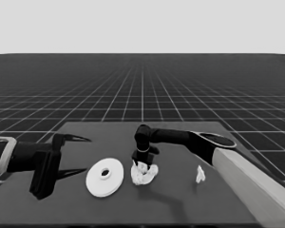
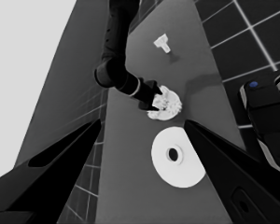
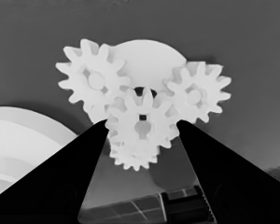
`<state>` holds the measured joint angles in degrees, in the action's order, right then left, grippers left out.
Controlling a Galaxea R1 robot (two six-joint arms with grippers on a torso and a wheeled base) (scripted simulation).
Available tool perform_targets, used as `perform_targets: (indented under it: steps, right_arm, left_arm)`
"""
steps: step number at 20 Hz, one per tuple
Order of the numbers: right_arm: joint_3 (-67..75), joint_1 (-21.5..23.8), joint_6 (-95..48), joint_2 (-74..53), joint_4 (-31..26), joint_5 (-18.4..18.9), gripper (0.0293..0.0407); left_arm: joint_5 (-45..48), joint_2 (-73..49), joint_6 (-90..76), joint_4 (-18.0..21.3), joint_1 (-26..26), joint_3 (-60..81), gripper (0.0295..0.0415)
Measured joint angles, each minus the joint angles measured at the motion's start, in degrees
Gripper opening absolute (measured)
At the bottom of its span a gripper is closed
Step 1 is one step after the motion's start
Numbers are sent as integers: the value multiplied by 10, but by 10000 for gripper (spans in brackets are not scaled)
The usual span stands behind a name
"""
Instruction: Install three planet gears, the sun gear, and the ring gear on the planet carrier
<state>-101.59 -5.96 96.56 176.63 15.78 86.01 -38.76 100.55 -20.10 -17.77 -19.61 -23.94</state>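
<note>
Sitting between the right fingers (image 3: 142,154), a gear (image 3: 141,125) tops the smaller round part (image 3: 147,58).

A simulated test space: a dark table (image 1: 190,209) on a gridded floor (image 1: 142,90) running to 12 o'clock under blank sky.

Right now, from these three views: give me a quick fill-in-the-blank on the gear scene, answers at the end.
1. The right pincer is closed on a small toothed ____.
2. The gears sit on the ____ round part.
3. The larger round part lies flat on the table between the gear cluster and the idle ____ pincer.
4. The thin white piece lies apart, touched by ____ pincer.

Answers: gear; smaller; left; neither
</note>
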Motion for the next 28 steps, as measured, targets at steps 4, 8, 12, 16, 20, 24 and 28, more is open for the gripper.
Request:
perform_targets:
  steps: [4, 8, 12, 16, 20, 24, 28]
  right_arm:
    - [0, -2, 24, -1, 0, 0, 309]
    - [0, -2, 48, -1, 0, 0, 309]
    - [0, -2, 72, -1, 0, 0, 309]
    - [0, -2, 96, -1, 0, 0, 309]
    - [0, -2, 120, -1, 0, 0, 309]
    - [0, -2, 144, -1, 0, 0, 309]
    - [0, -2, 168, -1, 0, 0, 309]
  left_arm:
    - [0, 0, 0, 0, 0, 0, 385]
    - [0, 0, 0, 0, 0, 0, 385]
    - [0, 0, 0, 0, 0, 0, 385]
    - [0, 0, 0, 0, 0, 0, 385]
    - [0, 0, 0, 0, 0, 0, 385]
    - [0, 0, 0, 0, 0, 0, 385]
    - [0, 0, 0, 0, 0, 0, 385]
